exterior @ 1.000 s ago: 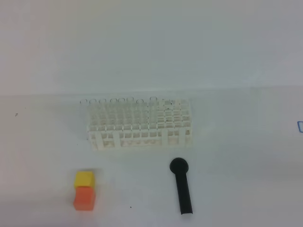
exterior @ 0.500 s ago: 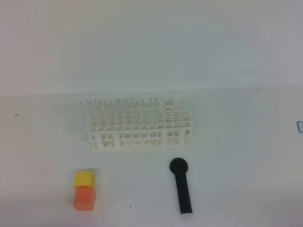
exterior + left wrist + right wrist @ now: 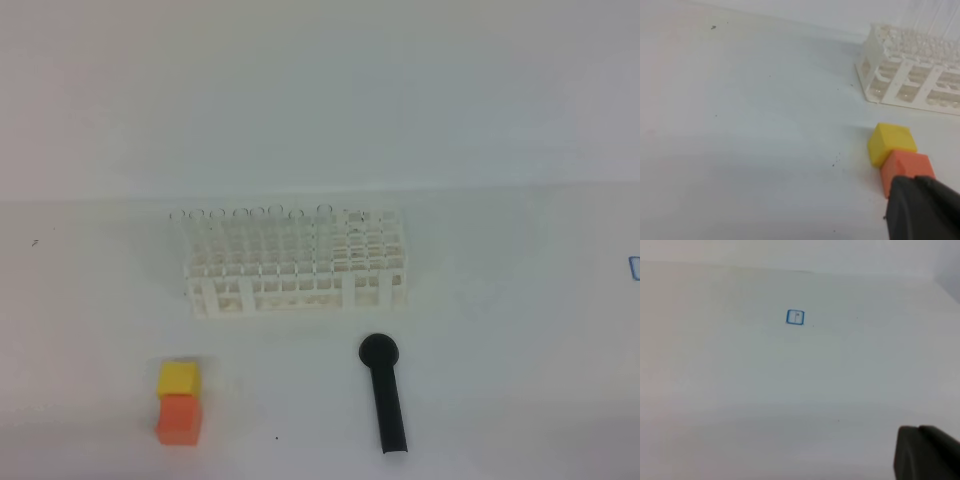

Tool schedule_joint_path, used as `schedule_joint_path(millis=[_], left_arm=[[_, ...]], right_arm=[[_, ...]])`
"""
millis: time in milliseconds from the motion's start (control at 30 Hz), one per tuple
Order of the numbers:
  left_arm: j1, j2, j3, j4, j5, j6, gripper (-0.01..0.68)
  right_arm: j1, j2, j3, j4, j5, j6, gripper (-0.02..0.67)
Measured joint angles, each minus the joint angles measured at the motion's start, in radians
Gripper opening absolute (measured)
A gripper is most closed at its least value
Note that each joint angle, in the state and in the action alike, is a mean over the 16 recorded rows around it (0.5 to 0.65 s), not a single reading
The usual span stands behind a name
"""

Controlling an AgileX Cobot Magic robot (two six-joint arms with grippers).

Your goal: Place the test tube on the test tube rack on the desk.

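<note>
The white test tube rack (image 3: 297, 268) stands on the desk (image 3: 500, 330) at mid-table. Along its back row I see several clear round rims of test tubes (image 3: 258, 213) standing upright. In the left wrist view the rack (image 3: 912, 75) is at the upper right, and faint clear tubes (image 3: 935, 17) rise from it. My left gripper (image 3: 915, 200) is a dark shut mass at the lower right corner, holding nothing. It is just in front of the orange block. My right gripper (image 3: 920, 447) is shut and empty over bare desk. Neither gripper appears in the exterior high view.
A yellow block (image 3: 178, 378) touches an orange block (image 3: 179, 418) at the front left. A black round-headed stick (image 3: 384, 395) lies in front of the rack's right end. A small blue square mark (image 3: 795, 317) is on the desk at the far right.
</note>
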Motion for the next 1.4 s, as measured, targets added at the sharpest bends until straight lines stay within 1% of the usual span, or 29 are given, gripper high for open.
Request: schedule_joint_path(millis=[1400], left_arm=[[0.0,0.002,-0.004,0.005,0.014,-0.001,-0.001]], right_arm=[[0.0,0.0,0.0,0.0,0.0,0.001,-0.006]])
